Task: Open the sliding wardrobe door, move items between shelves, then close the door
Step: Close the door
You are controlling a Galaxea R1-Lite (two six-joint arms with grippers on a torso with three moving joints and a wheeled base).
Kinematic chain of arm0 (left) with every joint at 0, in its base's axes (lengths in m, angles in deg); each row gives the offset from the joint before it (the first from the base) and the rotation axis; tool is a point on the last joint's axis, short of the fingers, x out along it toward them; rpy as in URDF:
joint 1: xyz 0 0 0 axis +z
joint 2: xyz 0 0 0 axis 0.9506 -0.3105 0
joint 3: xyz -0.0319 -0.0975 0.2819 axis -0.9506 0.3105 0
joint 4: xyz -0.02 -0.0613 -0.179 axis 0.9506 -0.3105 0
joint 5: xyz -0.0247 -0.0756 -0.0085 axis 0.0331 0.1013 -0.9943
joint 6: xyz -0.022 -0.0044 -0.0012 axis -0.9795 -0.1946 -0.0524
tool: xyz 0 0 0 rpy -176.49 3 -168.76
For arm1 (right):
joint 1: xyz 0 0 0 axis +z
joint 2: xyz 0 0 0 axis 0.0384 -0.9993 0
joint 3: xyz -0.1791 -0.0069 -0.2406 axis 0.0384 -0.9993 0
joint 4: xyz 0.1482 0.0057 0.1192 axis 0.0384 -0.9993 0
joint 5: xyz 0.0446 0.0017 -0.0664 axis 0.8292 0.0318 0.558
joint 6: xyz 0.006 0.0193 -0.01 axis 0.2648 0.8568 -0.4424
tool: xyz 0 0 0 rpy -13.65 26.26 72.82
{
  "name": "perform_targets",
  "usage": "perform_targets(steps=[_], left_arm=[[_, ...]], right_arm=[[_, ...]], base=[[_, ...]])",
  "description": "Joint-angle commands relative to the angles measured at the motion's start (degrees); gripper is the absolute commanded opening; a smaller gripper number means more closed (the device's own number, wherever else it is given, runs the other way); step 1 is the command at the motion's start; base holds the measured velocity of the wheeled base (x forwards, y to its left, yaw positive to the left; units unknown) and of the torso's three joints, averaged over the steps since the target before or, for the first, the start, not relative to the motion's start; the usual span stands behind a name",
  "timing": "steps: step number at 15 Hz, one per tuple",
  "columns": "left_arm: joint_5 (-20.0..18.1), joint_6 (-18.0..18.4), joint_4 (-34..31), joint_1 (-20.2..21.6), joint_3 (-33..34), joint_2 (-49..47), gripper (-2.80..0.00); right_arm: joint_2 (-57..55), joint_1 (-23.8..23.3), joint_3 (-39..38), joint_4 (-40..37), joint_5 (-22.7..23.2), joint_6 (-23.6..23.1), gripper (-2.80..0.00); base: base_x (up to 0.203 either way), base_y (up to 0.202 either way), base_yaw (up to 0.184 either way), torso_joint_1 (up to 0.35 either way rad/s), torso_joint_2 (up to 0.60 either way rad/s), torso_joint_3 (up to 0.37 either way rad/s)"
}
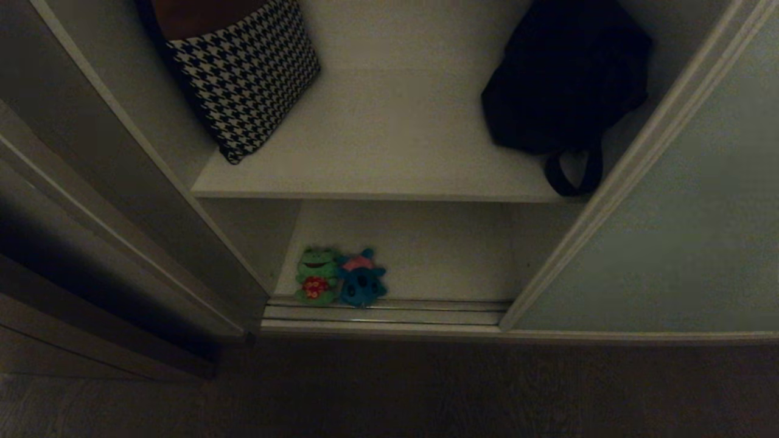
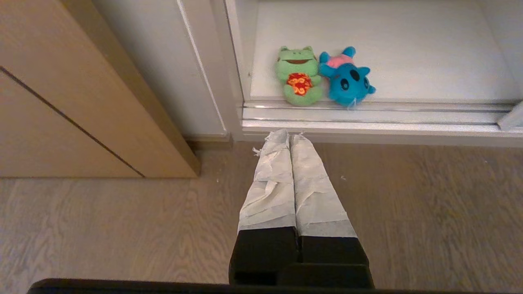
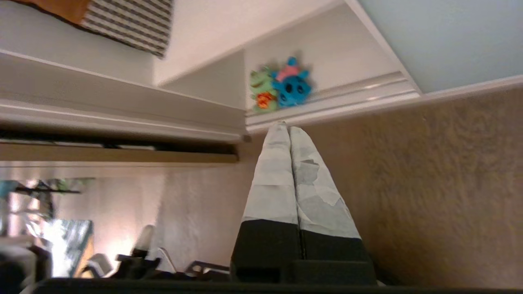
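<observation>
The wardrobe stands open; its pale grey-green sliding door (image 1: 688,231) is slid to the right. A teal-blue plush toy (image 1: 361,281) (image 2: 346,81) (image 3: 291,84) with a pink torso lies at the front left of the bottom shelf (image 1: 438,255), touching a green frog plush (image 1: 316,275) (image 2: 299,76). The upper shelf (image 1: 389,134) holds other things. My left gripper (image 2: 289,134) is shut and empty, well above the floor short of the door track. My right gripper (image 3: 284,127) is shut and empty, tilted, pointing toward the plush toys. Neither gripper shows in the head view.
A houndstooth cushion (image 1: 246,73) leans at the upper shelf's left; a dark bag (image 1: 560,79) with a hanging strap sits at its right. A metal door track (image 1: 383,311) runs along the wardrobe's foot. A wooden panel (image 2: 81,102) stands left of the wardrobe. Wood floor (image 2: 408,212) lies before it.
</observation>
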Motion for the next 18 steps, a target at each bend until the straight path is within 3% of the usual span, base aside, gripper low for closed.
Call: perform_targets(steps=[1, 3, 12, 18], left_arm=[[0.0, 0.0, 0.0, 0.0, 0.0, -0.1, -2.8], [0.0, 0.0, 0.0, 0.0, 0.0, -0.1, -2.8], [0.0, 0.0, 0.0, 0.0, 0.0, -0.1, -2.8], [0.0, 0.0, 0.0, 0.0, 0.0, -0.1, -2.8]], right_arm=[[-3.6, -4.4, 0.1, 0.1, 3.3, -1.4, -2.8], [-5.8, -6.8, 0.1, 2.6, 9.0, -2.6, -2.8], [-11.1, -3.8, 0.0, 3.2, 10.7, -8.7, -2.8], [-16.9, -2.1, -0.3, 11.0, 9.4, -10.1, -2.8]], base=[[0.0, 0.0, 0.0, 0.0, 0.0, 0.0], [0.0, 0.0, 0.0, 0.0, 0.0, 0.0], [0.0, 0.0, 0.0, 0.0, 0.0, 0.0], [0.0, 0.0, 0.0, 0.0, 0.0, 0.0]])
